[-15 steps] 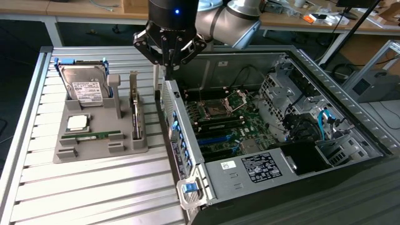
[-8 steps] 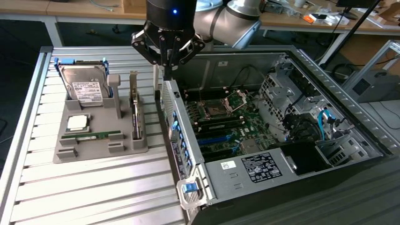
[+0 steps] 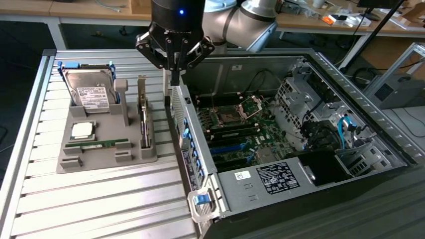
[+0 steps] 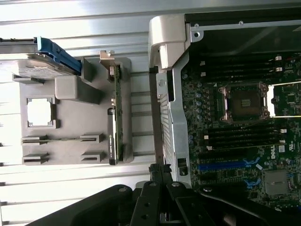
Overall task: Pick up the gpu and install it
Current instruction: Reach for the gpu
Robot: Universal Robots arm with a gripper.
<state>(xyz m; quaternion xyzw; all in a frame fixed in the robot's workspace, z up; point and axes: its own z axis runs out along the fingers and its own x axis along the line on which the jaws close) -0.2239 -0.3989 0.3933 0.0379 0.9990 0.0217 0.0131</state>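
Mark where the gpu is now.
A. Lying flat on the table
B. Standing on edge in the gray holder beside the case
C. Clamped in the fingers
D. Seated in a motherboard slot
B: the gpu stands on edge in the gray holder, apart from the gripper, which hangs above the case wall.
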